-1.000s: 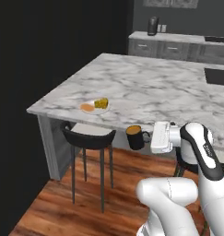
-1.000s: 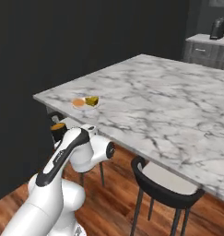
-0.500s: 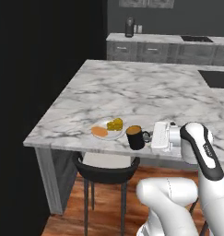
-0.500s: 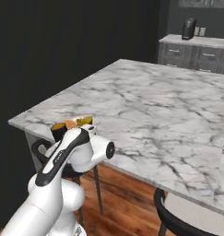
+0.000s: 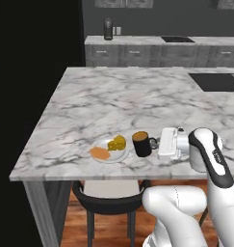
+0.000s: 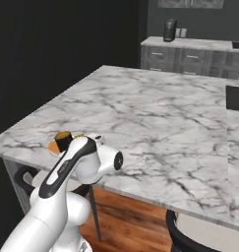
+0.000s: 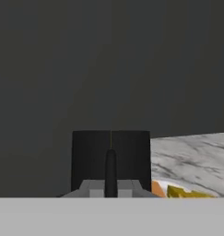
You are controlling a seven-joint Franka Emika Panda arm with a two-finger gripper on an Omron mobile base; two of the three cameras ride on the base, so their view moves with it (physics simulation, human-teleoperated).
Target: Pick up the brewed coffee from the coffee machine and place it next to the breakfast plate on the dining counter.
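The gripper [image 5: 157, 143] is squeezed tight on the handle of the black mug [image 5: 142, 144] so the coffee stays level, holding it just beside the plate [image 5: 109, 150] near the front edge of the counter [image 5: 137, 96], ready to set down.
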